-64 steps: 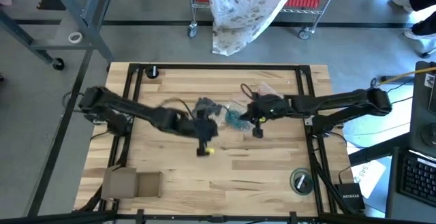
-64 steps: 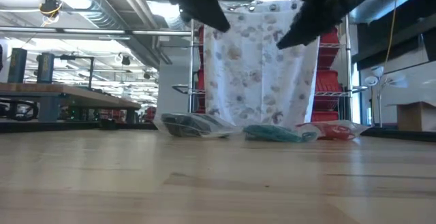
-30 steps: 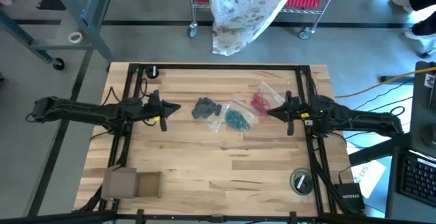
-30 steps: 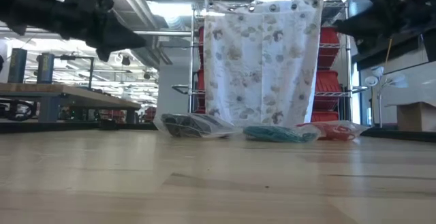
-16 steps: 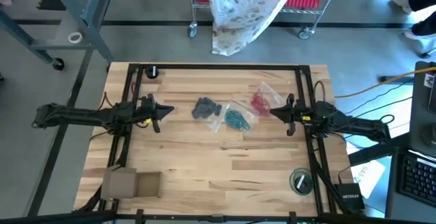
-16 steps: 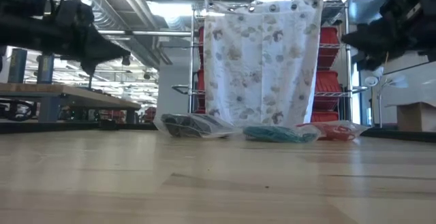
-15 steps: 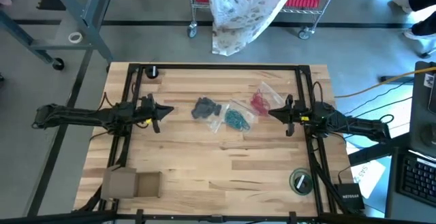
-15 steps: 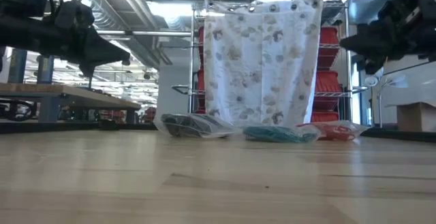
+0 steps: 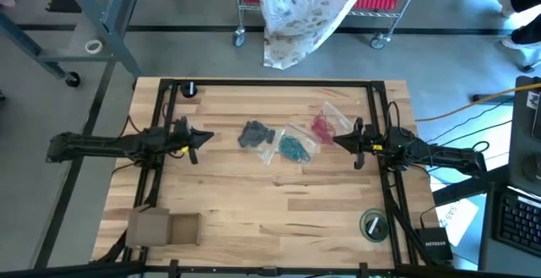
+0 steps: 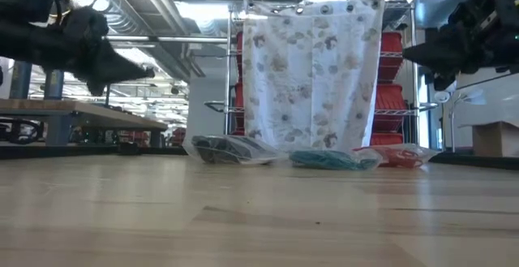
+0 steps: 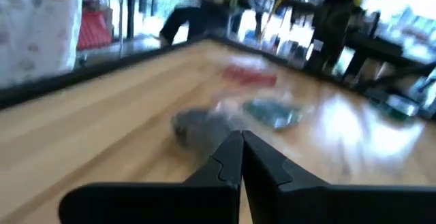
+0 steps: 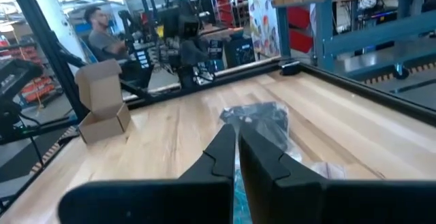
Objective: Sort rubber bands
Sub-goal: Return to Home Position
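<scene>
The table (image 9: 279,219) carries all items; a black frame (image 9: 270,82) runs along its far, left and right edges.

The left arm (image 9: 110,145) lies level across the left edge, and the right arm (image 9: 439,153) lies level across the right edge. Both point inward at mid-length of the table. Neither arm carries anything.

A cardboard box (image 9: 165,227) stands open at the near left corner, well apart from both arms.

The left gripper (image 9: 203,137) hangs above the table just inside the left edge. Its fingers (image 11: 225,157) are pressed together and empty. The right gripper (image 9: 342,141) hangs just inside the right edge. Its fingers (image 12: 218,146) are likewise pressed together and empty.

Three clear bags lie in a row between the grippers, nearer the far edge than the near edge. The rubber bands are inside them, one colour per bag: dark grey bands (image 9: 255,134) toward the left, teal bands (image 9: 293,148) in the middle, red bands (image 9: 324,126) toward the right. No loose bands can be made out on the table.

Procedure, as judged: sorting appears complete, and the step in hand is the return to rest.
- Keep both pairs of fingers together throughout.
- Hold each gripper clear of the table surface; do not sweep over the bags.
- Draw each arm outward along its own axis, clearing the frame rail at its edge.
- The red bag lies near the right gripper; avoid any contact with it.
</scene>
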